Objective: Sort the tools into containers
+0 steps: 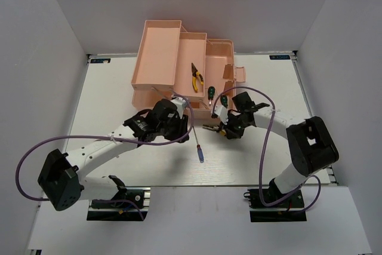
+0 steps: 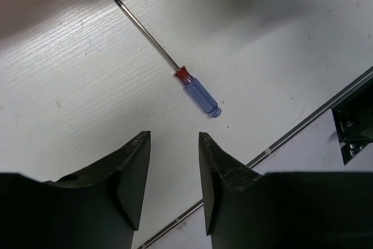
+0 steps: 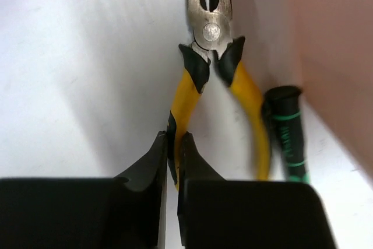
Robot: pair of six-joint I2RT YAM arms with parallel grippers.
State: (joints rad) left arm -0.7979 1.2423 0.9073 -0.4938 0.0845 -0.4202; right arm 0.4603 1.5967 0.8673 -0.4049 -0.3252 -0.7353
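Two grippers show over the white wood-grain table [image 1: 113, 82]. Your right gripper [image 3: 173, 138] has its black fingers pinched almost together on one yellow handle of a pair of steel-nosed, yellow-and-black-handled pliers [image 3: 211, 31]; the other handle stands free to the side. These pliers lie on the table with the nose pointing away from the wrist, just beside the outer wall of the large translucent peach-pink plastic toolbox [image 3: 332, 56]. A short green-and-black-handled screwdriver [image 3: 287, 132] lies just beside that free handle, along the same wall.

Your left gripper [image 2: 173, 138] hangs above bare table with its jaws partly apart and nothing between them. Ahead of it, clear of the fingertips, lies the slim blue-handled screwdriver [image 2: 195, 88], flat on the table, its handle toward the gripper and its tip pointing away.

From the top camera you see the toolbox standing open at the far middle of the table, its trays stepped out to the left. A second pair of yellow-handled pliers [image 1: 196, 77] lies in the middle tray. Another green-handled screwdriver [image 1: 210, 92] shows at the toolbox's near edge; you cannot tell from here which compartment it sits in.
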